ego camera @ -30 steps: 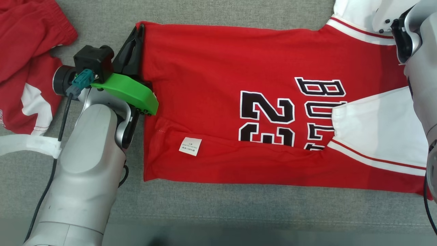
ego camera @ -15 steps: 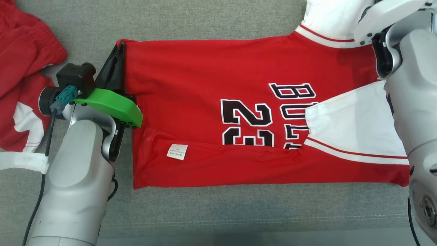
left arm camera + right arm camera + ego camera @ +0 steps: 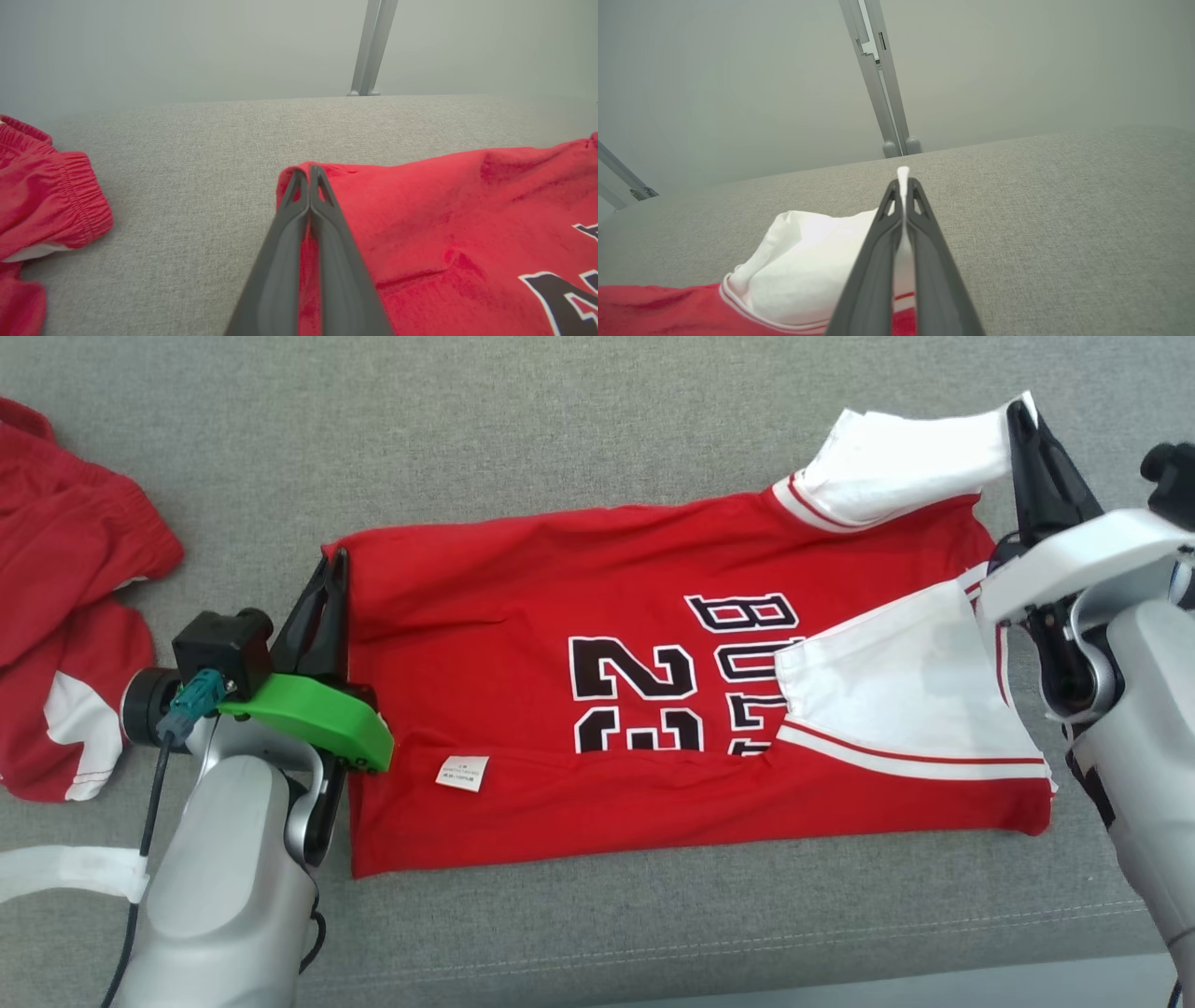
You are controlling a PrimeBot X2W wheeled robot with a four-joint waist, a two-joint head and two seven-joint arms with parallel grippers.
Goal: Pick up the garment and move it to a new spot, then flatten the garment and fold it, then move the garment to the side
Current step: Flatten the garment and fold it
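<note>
Two hands grip opposite ends of one garment: a red basketball jersey with white sleeves and a black "23" [image 3: 523, 579], lying across the middle of the grey fabric-covered tabletop [image 3: 467, 429]. The left hand [image 3: 333, 581], at about 9 o'clock from the jersey's centre, has its dark fingers pressed together on the far hem corner; the left wrist view shows the red cloth wrapped around the tips [image 3: 308, 175]. The right hand [image 3: 1019, 422], at about 2 o'clock, pinches the tip of the far white sleeve [image 3: 896, 453], and in the right wrist view a sliver of white cloth pokes out between the closed fingers [image 3: 903, 179].

Both grips sit on the far long edge, probably so that edge stays taut between them and can be carried as one straight line, not sagging in the middle. The near long edge, at 6 o'clock, is already turned up over the front, exposing a small white care label [image 3: 462, 773], and the near white sleeve [image 3: 896, 691] lies folded in over the lettering. So I judge the folding step to be under way, with the far side being the one left to bring over.

A pair of red elastic-waisted shorts with white panels [image 3: 65, 569] lies crumpled at 9 o'clock, apart from the jersey and out of the fold's path.
</note>
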